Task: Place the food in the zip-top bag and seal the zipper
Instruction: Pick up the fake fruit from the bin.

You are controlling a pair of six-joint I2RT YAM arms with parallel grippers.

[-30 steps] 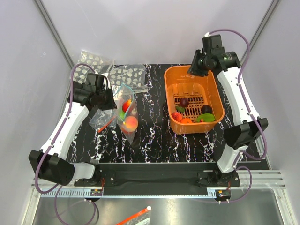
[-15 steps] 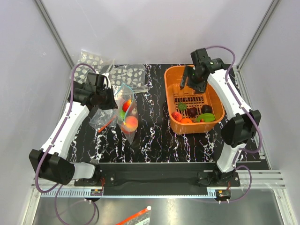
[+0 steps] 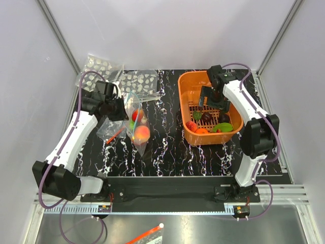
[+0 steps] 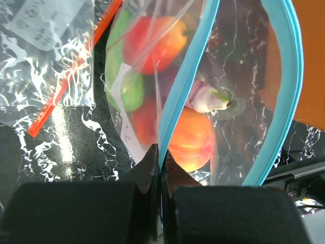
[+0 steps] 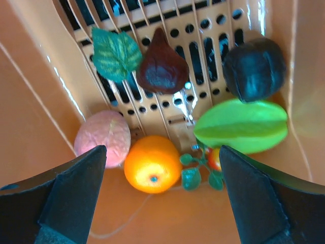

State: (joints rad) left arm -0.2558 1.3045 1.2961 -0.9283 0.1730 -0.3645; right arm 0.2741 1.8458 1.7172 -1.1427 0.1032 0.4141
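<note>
Pinched tight, the left gripper (image 4: 160,152) has its jaws clamped on the near edge of the teal-blue zipper (image 4: 183,96), holding the zip-top bag (image 4: 238,61) up with its mouth gaping. Just beyond the jaws, inside the bag, sit a peach-orange fruit (image 4: 190,140), a red one (image 4: 152,38), a green one (image 4: 129,91) and a pale purple piece (image 4: 205,96). Off to the left of the jaws a second clear bag with a red strip (image 4: 66,84) lies flat on the black marbled table (image 3: 167,147).

Over on the other side, the right gripper (image 5: 161,152) hangs inside the orange basket (image 5: 30,101), jaws spread wide and holding nothing. Between them, below, lie an orange (image 5: 152,162) and a small red fruit with green leaves (image 5: 213,160). Close by the left finger is a pink fruit (image 5: 104,140); towards the right finger lies a green star fruit (image 5: 241,126). Farther ahead rest a brown fig (image 5: 162,68), a green leaf (image 5: 116,53) and a dark plum (image 5: 254,68).
</note>
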